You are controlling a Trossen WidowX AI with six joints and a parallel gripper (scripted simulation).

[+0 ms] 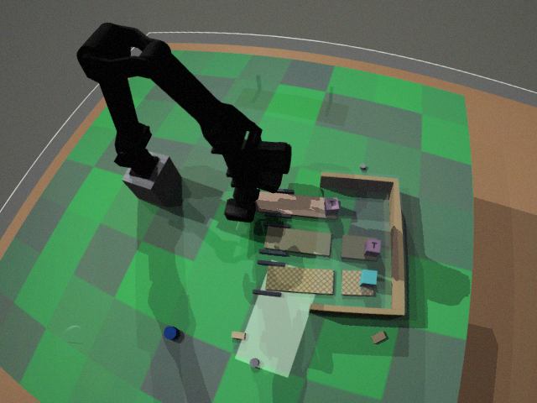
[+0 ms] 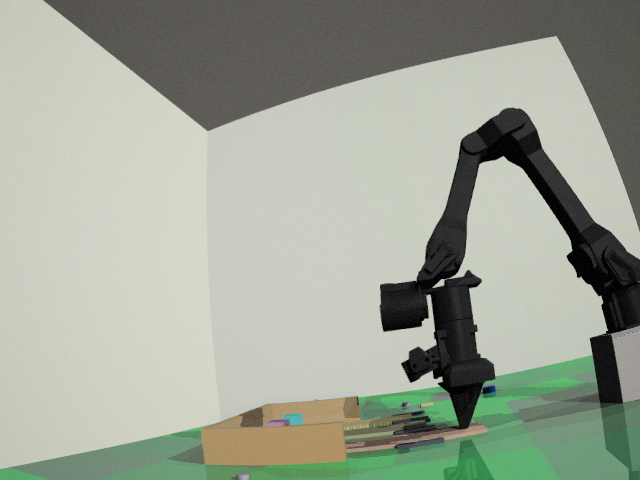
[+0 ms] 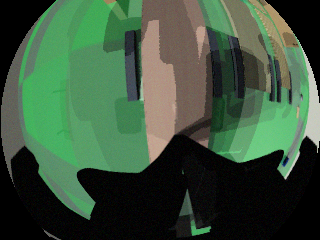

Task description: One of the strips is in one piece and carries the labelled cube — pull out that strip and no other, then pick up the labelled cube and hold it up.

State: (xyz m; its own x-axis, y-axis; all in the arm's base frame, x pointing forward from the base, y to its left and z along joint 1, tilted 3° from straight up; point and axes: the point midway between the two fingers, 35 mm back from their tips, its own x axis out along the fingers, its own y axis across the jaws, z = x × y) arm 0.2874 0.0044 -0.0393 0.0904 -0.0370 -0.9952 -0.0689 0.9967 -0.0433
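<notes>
While its tips press the 9 o'clock end of the unbroken strip (image 1: 291, 204), the hand (image 1: 239, 211) is clenched empty, the labelled cube (image 1: 331, 202) riding at 3 o'clock.

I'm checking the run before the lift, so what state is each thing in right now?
Gripper: shut, holding nothing, fingers pressed down on the pink strip's near end.
Pink strip: one piece, partly out of the pen.
Labelled cube on it: resting at the strip's far end.
Middle strip: split in two.
Second labelled cube: on the far piece.
Mesh strip: split in two.
Pen: open on the arm's side.
</notes>
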